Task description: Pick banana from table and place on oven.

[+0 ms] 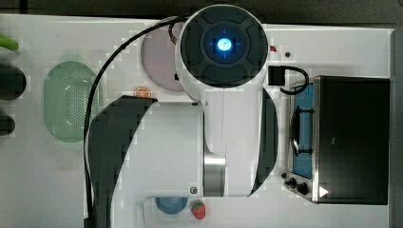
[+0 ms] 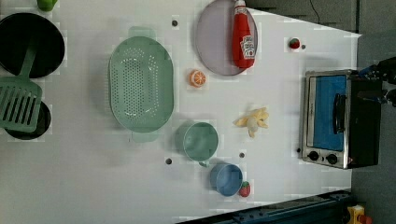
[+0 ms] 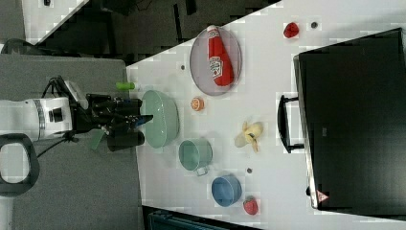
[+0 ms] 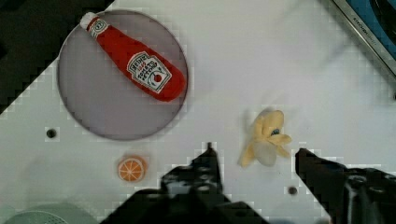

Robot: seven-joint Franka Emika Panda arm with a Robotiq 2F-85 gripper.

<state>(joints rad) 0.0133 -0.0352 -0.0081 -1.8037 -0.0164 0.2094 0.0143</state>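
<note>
The pale yellow banana (image 2: 253, 122) lies half peeled on the white table (image 2: 280, 70), between the green cup and the oven (image 2: 336, 119); it also shows in the right view (image 3: 250, 134). In the wrist view the banana (image 4: 265, 137) appears between my two dark fingers (image 4: 210, 161), which stand wide apart well above it. My gripper (image 4: 255, 150) is open and holds nothing. In the right view the gripper (image 3: 142, 119) hangs far from the tabletop at the end of the white arm. The oven's black top (image 1: 354, 137) is bare. In the top view the arm covers the banana.
A red ketchup bottle (image 2: 243, 37) lies on a grey plate (image 2: 215, 42). An orange slice (image 2: 197, 78), a green colander (image 2: 140, 84), a green cup (image 2: 201, 141), a blue cup (image 2: 226, 179) and a strawberry (image 2: 244, 188) stand around the banana. A green spatula (image 2: 18, 105) lies at the left view's left.
</note>
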